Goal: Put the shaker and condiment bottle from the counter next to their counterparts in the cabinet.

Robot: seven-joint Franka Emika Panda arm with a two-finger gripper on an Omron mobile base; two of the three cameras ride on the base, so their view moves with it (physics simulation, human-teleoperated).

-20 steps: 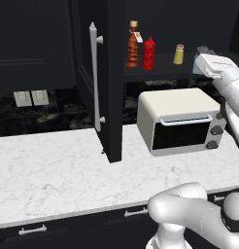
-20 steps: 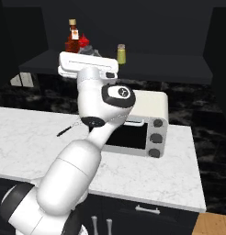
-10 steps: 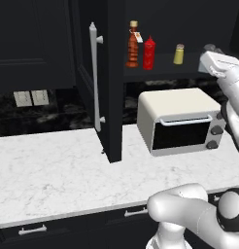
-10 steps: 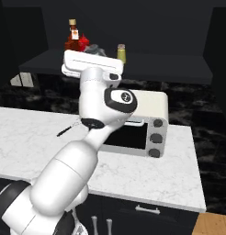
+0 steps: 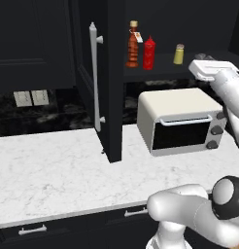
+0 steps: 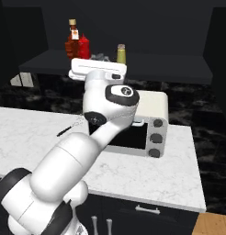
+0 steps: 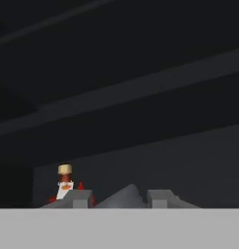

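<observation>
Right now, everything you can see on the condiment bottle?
The condiment bottle is tall and slim, with a brown-orange ridged body, a tan cap and a small white-red tag at the neck. It stands upright on the dark shelf of the cabinet, at the left end of the row, right beside the red squeeze bottle; whether they touch I cannot tell. The yellowish shaker stands apart, further right. Nothing grips it. The hand view shows its cap and tag.
</observation>
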